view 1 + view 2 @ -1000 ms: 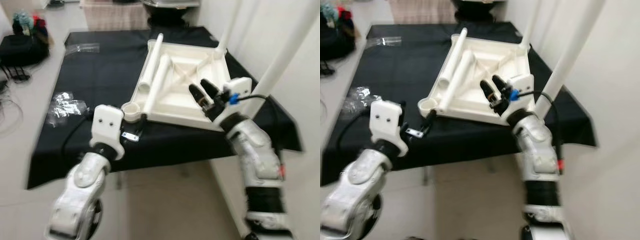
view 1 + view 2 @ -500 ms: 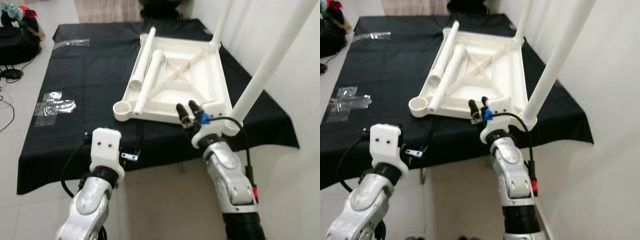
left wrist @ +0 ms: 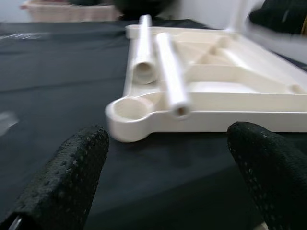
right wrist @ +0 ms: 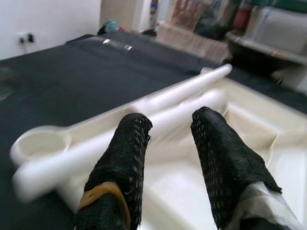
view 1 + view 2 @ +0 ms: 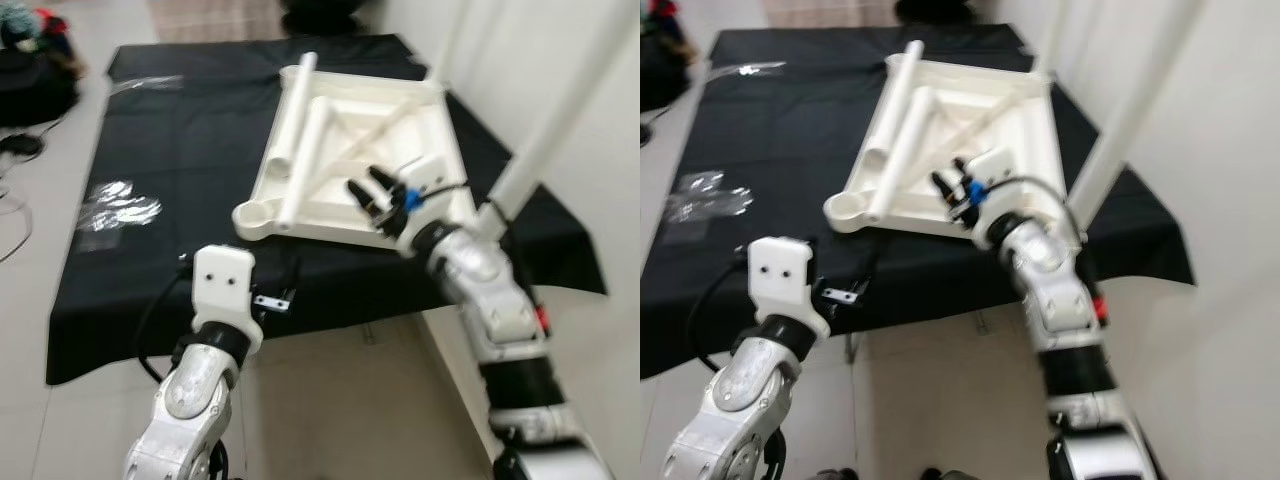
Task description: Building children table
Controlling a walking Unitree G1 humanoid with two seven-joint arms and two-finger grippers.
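Observation:
The white children's table top lies upside down on a black-covered table. Two loose white legs rest along its left side, beside an empty corner socket. Two more legs stand upright in the right-hand corners. My right gripper hovers open over the top's near inner part, pointing at the loose legs, with nothing between its fingers. My left gripper is open wide and low at the table's front edge, facing the socket.
Strips of clear tape are stuck on the black cloth at the left. A black bag sits on the tiled floor at far left. A white wall runs close along the right side.
The camera has shifted. My right gripper has moved from the top's near edge forward over its inside, toward the loose legs. The left arm stays at the front edge.

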